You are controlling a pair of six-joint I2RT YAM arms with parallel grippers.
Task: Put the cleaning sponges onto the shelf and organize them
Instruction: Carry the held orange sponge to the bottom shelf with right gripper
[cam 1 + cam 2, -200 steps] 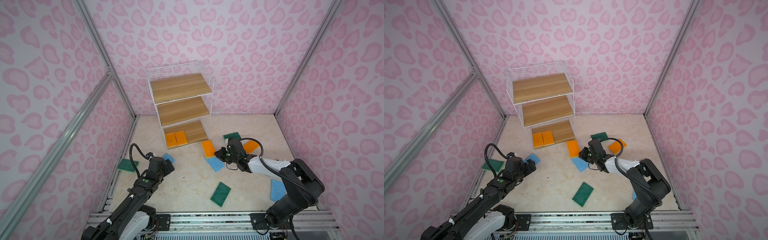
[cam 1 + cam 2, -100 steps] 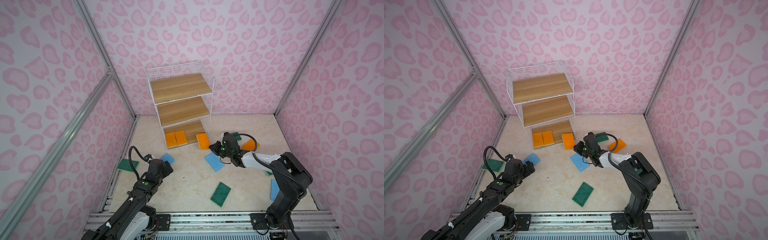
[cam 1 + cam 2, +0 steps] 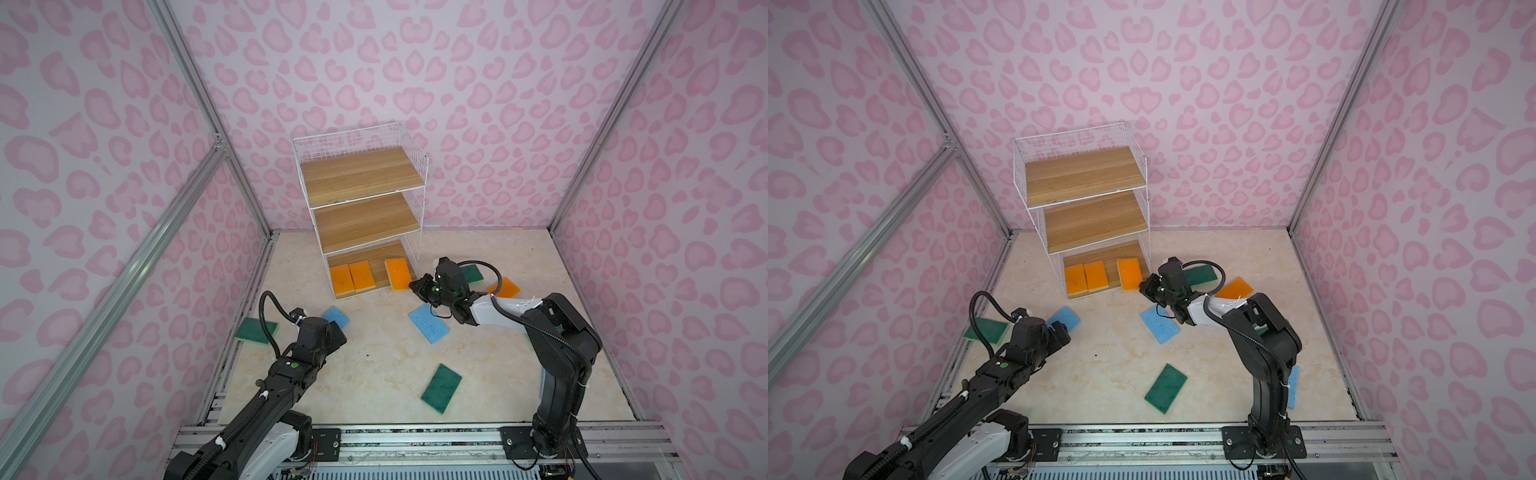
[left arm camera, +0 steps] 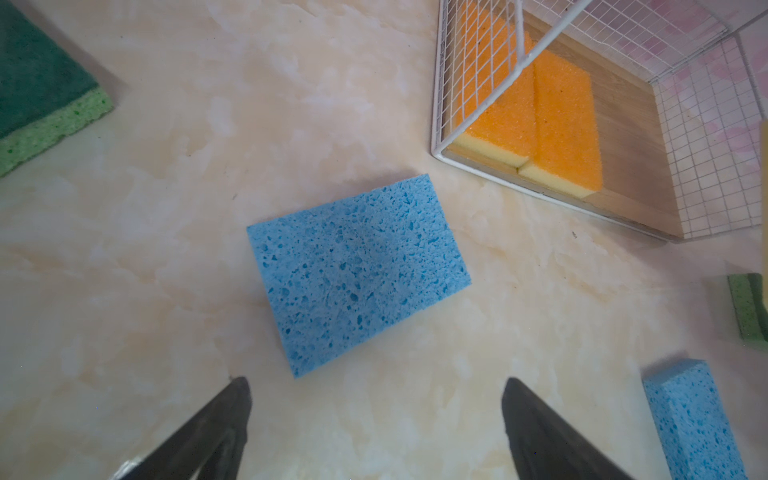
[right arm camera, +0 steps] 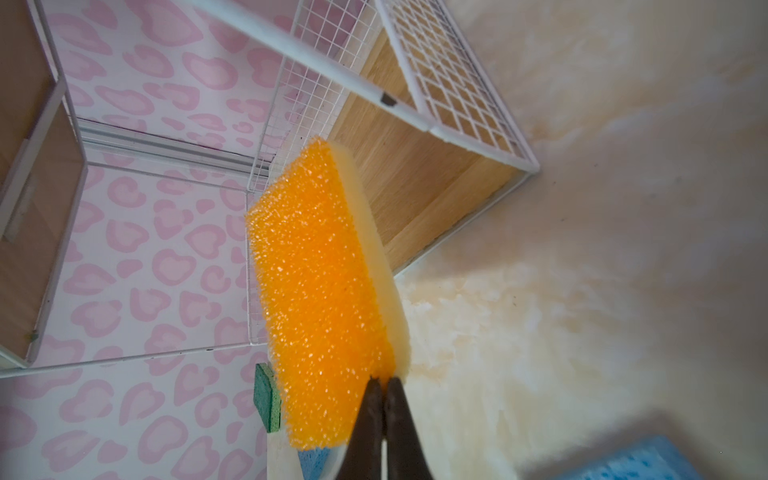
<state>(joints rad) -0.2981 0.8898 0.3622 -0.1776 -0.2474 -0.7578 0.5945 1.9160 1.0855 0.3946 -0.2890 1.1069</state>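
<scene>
R gripper point(image 5: 382, 380) clamped an orange sponge point(image 5: 320, 291) at shelf point(image 3: 361, 174) bottom tier, mid-frame in top views. L gripper point(image 4: 376, 380) hung wide open by blue sponge point(image 4: 357, 270), lower left.

Both top views look steeply down from high up front, sharing the whole scene. Wrist cams sit low and close; both catch the bottom of the shelf point(image 4: 623, 137).

We log: walls point(image 3: 457, 62) pale lilac, pink blotch pattern; floor point(image 3: 374, 365) cream, marbled; shelf point(image 3: 361, 174) white grid, light-brown wood-grain boards; orange sponge point(image 5: 324, 291) yellow-backed; blue sponge point(image 4: 357, 270) pore-speckled; green sponge point(image 4: 37, 75) dark, pale-green underside.
</scene>
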